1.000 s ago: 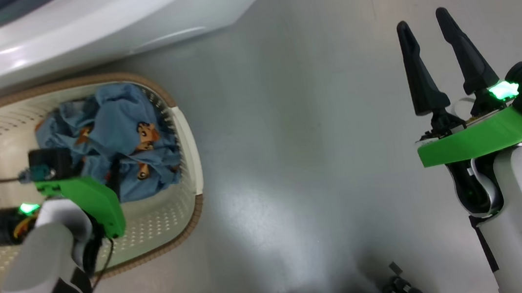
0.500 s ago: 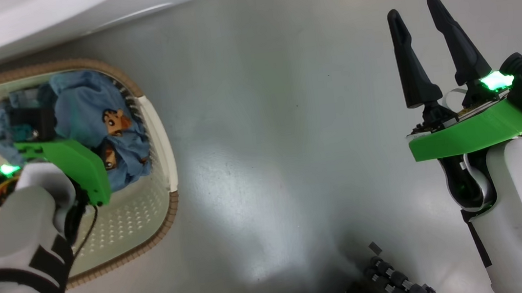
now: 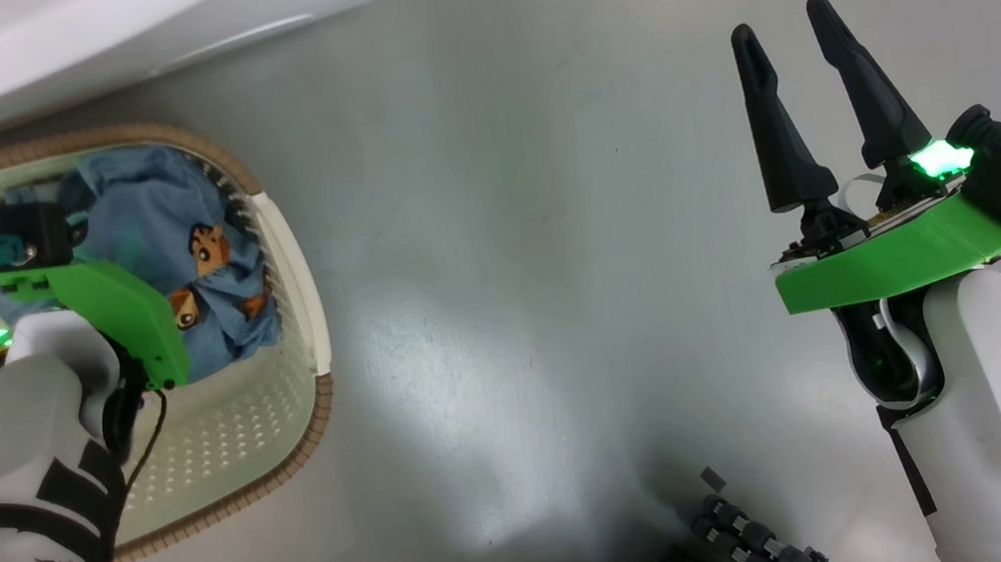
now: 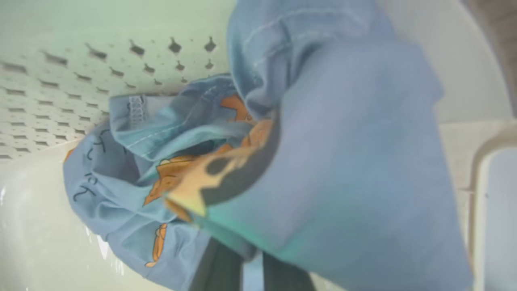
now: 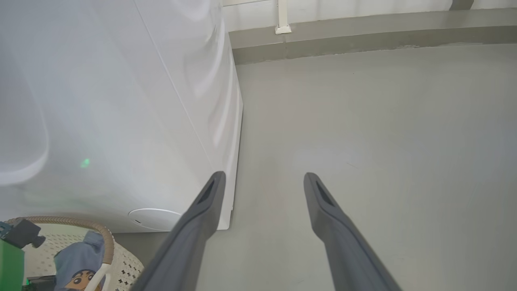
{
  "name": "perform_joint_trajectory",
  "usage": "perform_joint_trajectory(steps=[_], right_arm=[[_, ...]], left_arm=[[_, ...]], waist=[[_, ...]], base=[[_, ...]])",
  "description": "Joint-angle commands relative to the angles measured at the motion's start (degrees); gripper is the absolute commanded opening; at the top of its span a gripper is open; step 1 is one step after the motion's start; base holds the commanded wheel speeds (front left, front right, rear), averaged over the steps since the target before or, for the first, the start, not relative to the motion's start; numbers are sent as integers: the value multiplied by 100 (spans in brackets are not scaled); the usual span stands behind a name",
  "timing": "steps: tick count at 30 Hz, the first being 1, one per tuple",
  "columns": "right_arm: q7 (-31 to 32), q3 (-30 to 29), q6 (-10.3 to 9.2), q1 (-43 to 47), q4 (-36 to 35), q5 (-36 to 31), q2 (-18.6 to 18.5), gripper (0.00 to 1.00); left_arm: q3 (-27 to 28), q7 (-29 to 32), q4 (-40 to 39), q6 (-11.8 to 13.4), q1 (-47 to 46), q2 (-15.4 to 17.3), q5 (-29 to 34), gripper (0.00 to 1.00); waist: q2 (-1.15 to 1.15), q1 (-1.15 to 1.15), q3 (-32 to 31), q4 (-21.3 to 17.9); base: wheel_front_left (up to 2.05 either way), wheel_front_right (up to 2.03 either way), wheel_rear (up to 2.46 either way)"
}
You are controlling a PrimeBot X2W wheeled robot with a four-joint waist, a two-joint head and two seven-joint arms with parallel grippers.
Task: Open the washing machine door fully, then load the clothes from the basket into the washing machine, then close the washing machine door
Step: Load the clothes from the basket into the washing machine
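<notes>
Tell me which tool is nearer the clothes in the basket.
Left. The left tool is down in the basket, shut on the clothes; the right tool hangs open above the floor, well off to the basket's right.

Head view. Floor (image 3: 499, 272): smooth, grey and glossy, with pale reflections running from the centre toward 6 o'clock; it bears the following. Basket (image 3: 320, 415): stands on the floor at 9 o'clock; cream, perforated, brown rim band; cut off by the left edge. Washing machine (image 3: 105, 34): white body at 11 o'clock, just beyond the basket; whether the two touch cannot be told. Row of small dark rollers (image 3: 757, 544): low at 5 o'clock, partly cut off by the bottom edge. Right wrist view: the washing machine's lower corner meets the floor just left of centre; a grey skirting (image 5: 363, 28) bounds the floor at 12 o'clock.
</notes>
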Motion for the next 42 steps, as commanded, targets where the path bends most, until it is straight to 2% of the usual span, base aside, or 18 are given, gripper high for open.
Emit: perform_joint_trajectory(steps=[1,10,24,33,42], right_arm=[[-27,77,9,112,-101,-50,11,100],[-27,31,9,141,-100,-67,-65,100],[-27,31,9,250,-9,-14,-49,100],[-27,-40,9,461,84,-6,-105,100],[-27,-48,9,754,207,-18,-227,100]], left_arm=[[56,-85,-8,-14,101,110,-73,0],[-7,-631,-277,-14,458,15,-396,0],[-241,-904,-940,-14,1061,262,-611,0],[355,-909,-1735,-14,1667,396,-343,0],[1125,-910,-2526,-14,2434,271,128,0]], waist=[[0,0,-60,35],[0,0,-387,285],[0,0,-1068,483],[0,0,-1772,697],[0,0,-2547,948]], base=[[0,0,0],[0,0,0],[0,0,0],[0,0,0],[0,0,0]])
